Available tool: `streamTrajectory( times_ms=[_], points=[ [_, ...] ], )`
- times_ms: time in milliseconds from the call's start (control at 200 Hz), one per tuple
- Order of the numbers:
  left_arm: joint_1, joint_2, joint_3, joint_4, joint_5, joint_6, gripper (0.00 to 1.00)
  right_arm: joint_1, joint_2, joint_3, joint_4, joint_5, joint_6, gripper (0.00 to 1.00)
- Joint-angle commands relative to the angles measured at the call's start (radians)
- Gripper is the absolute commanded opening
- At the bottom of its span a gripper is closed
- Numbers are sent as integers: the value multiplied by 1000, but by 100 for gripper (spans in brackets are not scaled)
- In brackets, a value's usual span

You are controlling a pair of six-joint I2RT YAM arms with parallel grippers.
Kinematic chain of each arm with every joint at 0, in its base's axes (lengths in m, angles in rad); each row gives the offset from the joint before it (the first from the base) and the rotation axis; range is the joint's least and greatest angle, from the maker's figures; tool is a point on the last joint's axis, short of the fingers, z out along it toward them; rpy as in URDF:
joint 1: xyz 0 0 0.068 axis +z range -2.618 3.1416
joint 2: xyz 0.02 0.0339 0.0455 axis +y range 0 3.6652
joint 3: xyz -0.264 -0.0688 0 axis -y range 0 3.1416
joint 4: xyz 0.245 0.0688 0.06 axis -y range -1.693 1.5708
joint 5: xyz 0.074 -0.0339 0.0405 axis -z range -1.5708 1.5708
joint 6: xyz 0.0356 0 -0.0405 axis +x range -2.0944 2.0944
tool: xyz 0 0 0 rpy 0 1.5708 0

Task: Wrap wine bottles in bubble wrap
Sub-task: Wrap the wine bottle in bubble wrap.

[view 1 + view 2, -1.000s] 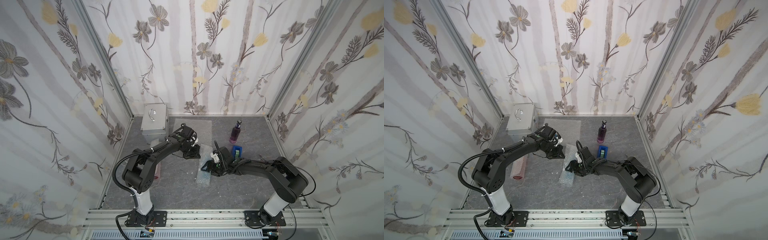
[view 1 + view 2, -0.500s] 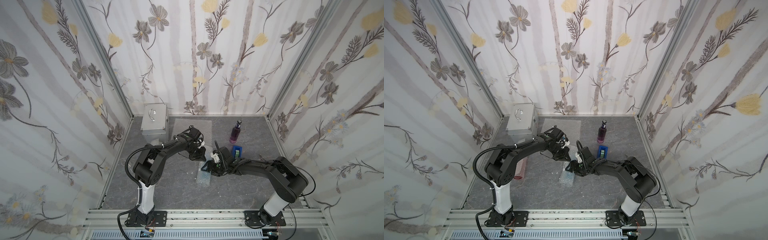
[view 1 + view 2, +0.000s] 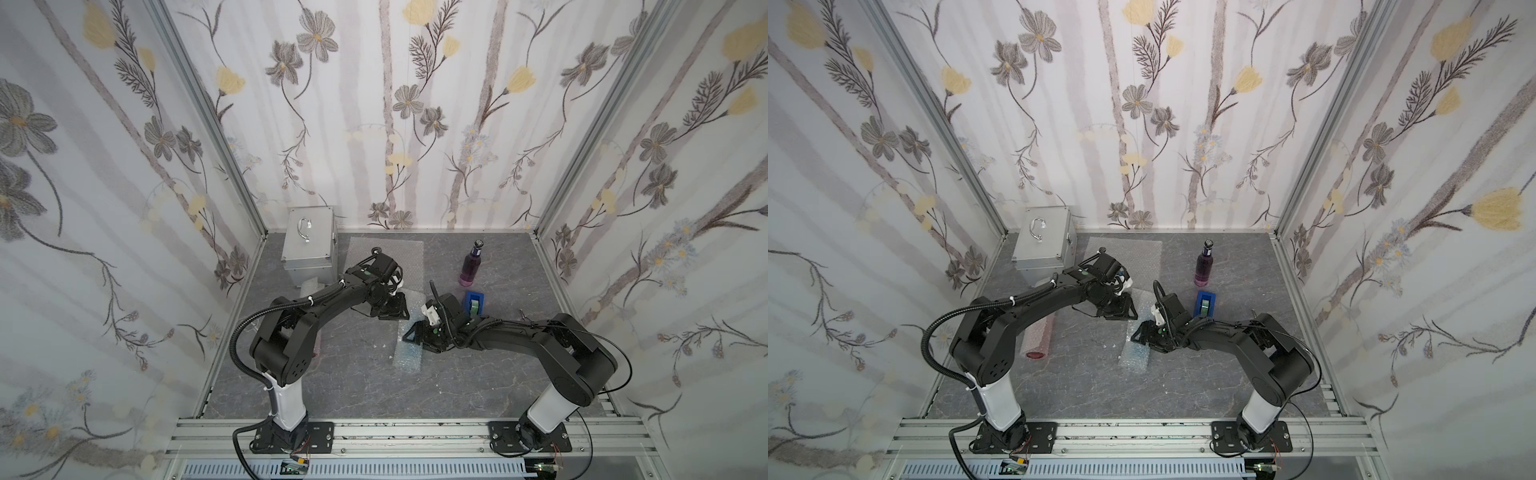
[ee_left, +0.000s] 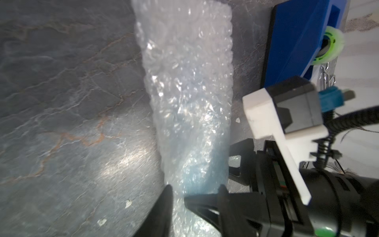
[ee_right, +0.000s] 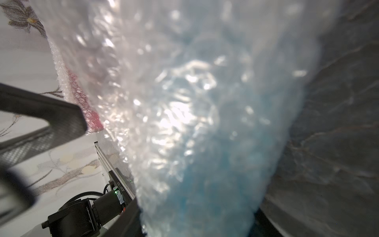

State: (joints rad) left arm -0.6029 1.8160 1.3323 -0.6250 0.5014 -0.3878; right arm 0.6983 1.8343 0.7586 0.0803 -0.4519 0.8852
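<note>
Right gripper (image 3: 412,336) is clamped across the wrapped bundle about mid-length; the right wrist view shows a finger on each side of it. Left gripper (image 3: 395,311) has its jaws apart. In the left wrist view its fingertips (image 4: 166,192) sit over the bundle's edges; can't tell if they touch the plastic.

Bundle = blue bottle (image 3: 1136,353) rolled in bubble wrap (image 4: 184,82), lying flat mid-table (image 3: 353,386), long axis roughly front to back. The bottle only reads as a blue tint through the wrap, strongest toward the front end. Glass, cap and neck not resolvable. Wrap is cloudy, crinkled and glinting, paler at the back end.

Right arm: low from its front-right base, forearm near level, wrist meeting the bundle from the right. Left arm: elbow raised above its front-left base, forearm reaching toward back centre, wrist tipped down, gripper just beside the bundle's back end.

Around it:
- Blue tape dispenser (image 3: 473,301) is just right of the right wrist.
- Purple bottle (image 3: 470,268) stands upright and bare behind it.
- Flat sheet (image 3: 395,253) lies at back centre, overlapped by the left wrist in both top views.
- Silver case (image 3: 309,245) is in the back-left corner.
- Red bottle (image 3: 1040,336), wrapped, lies at left beside the left arm.
</note>
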Motion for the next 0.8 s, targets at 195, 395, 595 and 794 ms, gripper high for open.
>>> streamTrajectory(
  times_ms=[195,395,595,794],
  points=[
    [-3,86,6,39,66,-5,56,0,13,-1,-25,49,-9,58],
    [-2,147,31,35,72,-26,51,1,9,1,-23,47,-12,58],
    [-1,157,21,36,49,-39,35,0,1,1,-29,46,-15,61],
    [-2,168,30,22,33,-45,31,0,-83,7,-103,83,-20,65]
  ],
)
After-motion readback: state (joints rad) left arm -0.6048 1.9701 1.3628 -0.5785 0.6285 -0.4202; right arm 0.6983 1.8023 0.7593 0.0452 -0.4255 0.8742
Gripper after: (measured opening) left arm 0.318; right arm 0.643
